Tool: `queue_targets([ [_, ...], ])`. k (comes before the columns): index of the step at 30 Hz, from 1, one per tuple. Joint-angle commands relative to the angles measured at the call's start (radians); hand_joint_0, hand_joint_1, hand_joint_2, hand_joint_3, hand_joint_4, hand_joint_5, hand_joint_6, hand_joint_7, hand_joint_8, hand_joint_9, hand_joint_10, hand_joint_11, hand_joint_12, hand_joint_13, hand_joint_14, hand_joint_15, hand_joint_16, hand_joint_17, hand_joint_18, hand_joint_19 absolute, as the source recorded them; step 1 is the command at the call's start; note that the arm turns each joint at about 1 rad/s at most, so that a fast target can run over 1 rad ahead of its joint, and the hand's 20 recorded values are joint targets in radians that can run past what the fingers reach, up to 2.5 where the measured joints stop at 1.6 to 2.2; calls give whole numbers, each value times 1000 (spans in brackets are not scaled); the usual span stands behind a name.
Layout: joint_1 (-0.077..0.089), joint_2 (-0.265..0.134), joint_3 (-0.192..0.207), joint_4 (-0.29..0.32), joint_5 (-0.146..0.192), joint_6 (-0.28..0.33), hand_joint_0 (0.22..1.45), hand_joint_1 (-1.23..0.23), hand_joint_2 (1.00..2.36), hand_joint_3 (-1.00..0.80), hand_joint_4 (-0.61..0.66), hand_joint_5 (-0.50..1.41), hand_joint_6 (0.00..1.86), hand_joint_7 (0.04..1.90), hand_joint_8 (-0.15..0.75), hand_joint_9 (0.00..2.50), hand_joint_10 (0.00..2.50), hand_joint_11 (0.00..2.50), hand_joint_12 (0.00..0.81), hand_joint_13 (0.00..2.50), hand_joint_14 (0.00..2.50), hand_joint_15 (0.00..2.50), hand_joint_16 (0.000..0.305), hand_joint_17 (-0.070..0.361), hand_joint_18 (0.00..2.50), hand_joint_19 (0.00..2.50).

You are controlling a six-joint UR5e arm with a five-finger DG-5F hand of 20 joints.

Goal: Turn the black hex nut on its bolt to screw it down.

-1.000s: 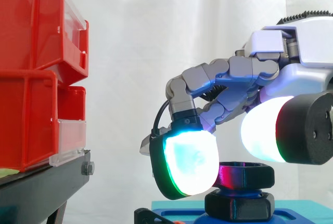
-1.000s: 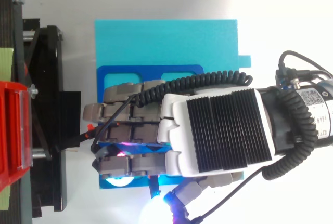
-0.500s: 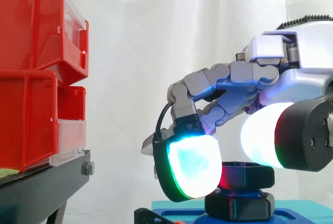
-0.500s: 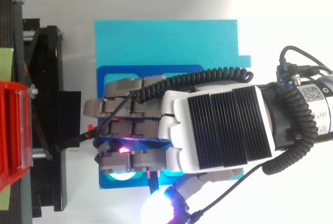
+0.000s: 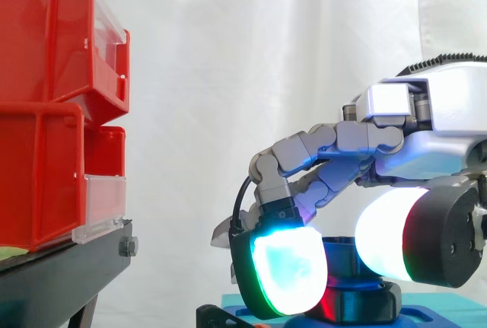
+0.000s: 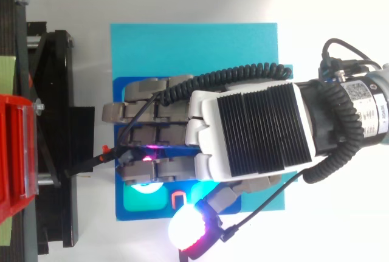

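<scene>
I have the hand [image 5: 426,138] low over the blue fixture plate [image 6: 121,86], which lies on the teal board [image 6: 194,46] on the tabletop. It is well apart from the red bins [image 5: 46,115] on their black stand [image 5: 61,275].

In the side view the black hex nut [image 5: 344,258] sits between the glowing pads, lit bluish, just above a lower black hex piece [image 5: 369,301]. The bolt itself is hidden.

The fingers are curled down on the side of the nut toward the bins and the thumb stands against its opposite side. I read that as a pinch on the nut, though the pads cover the actual contact. From above, the back of the hand [image 6: 249,140] covers the nut completely, so I steer by the side view.

To do this turn well, I want the pads square on opposite flats and level with the nut, not riding over its top edge. The wrist should turn about the bolt's axis, with light, even squeeze. Any sideways drag could cock the nut on the thread or let the pads slip off.
</scene>
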Motion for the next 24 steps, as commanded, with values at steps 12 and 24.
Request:
queue_targets([
  [12,-32,-4,1,22,-48,0,517,-296,1000,-500,157,-24,501,1425,228,693,7,179,275,483,0,5,43,96,416,285],
  [24,-65,-4,0,31,-88,-2,505,-255,1000,-500,161,-28,501,1406,230,688,7,181,279,485,0,8,44,99,414,281],
])
